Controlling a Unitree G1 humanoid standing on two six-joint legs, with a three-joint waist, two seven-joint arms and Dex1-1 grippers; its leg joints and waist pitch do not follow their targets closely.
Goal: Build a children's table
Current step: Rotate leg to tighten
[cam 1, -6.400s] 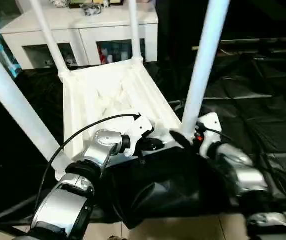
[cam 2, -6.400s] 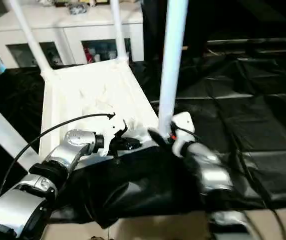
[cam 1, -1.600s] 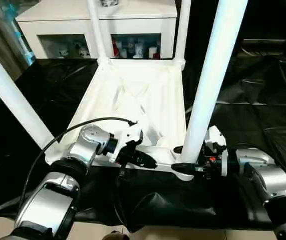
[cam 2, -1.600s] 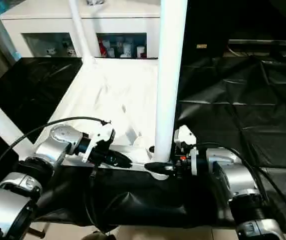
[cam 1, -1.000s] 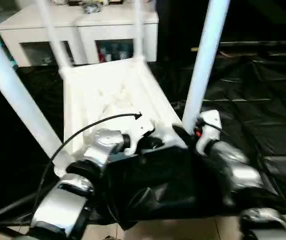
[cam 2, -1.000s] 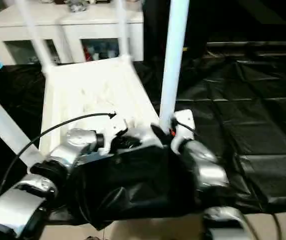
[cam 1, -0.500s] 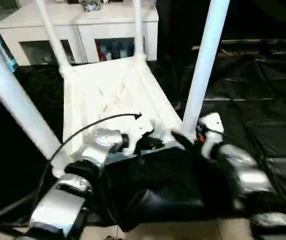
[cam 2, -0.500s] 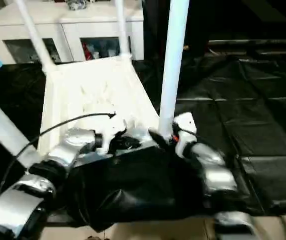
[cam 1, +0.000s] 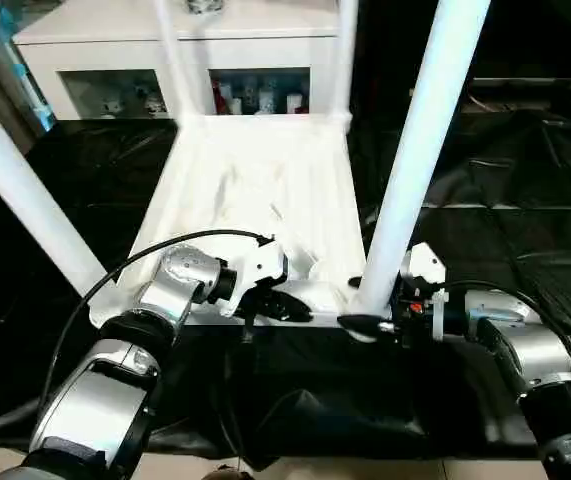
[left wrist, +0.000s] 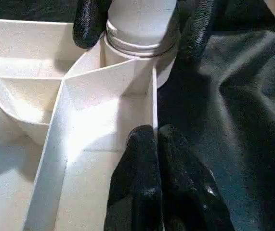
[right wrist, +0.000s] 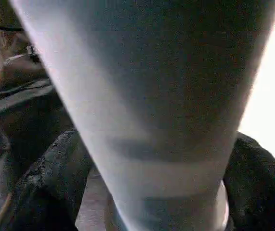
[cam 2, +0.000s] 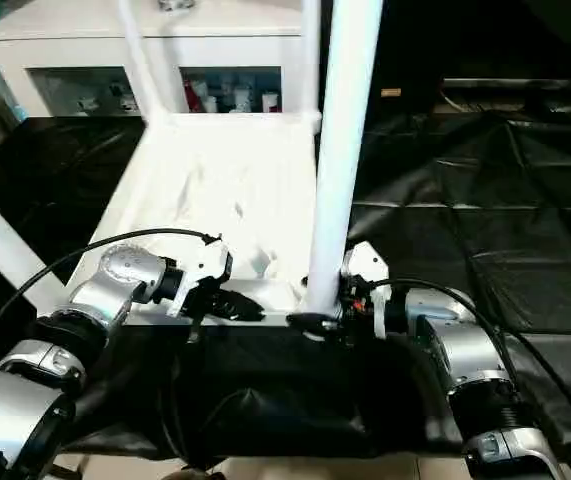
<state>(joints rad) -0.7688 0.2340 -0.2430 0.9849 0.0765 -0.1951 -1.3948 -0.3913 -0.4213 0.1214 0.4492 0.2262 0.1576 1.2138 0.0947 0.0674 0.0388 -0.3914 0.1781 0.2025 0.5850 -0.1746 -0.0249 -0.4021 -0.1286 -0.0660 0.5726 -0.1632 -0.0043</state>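
The children's table (cam 1: pixel 255 190) lies upside down on the black-covered work table, all white, ribbed underside up. Its legs stand upright in the corner sockets. My left gripper (cam 1: pixel 290 305) sits at the near rim, a little left of the near right leg (cam 1: pixel 420 140). In the left wrist view its fingers (left wrist: pixel 144 159) are shut on the thin rim wall. My right gripper (cam 1: pixel 365 305) reaches in from the right at that leg's base. One black finger lies against each side of the leg (right wrist: pixel 151 96), just above the socket collar (left wrist: pixel 142 41).
The near left leg (cam 1: pixel 25 200) rises steeply at the left, and two far legs (cam 1: pixel 170 55) stand at the back. A white cabinet (cam 1: pixel 85 40) lies beyond. Wrinkled black cover (cam 1: pixel 505 170) spreads to the right and bunches at the front edge (cam 1: pixel 345 400).
The whole picture has shifted as the head moved. Both grippers stay at the same places on the table's near edge, and the table itself has visibly turned.
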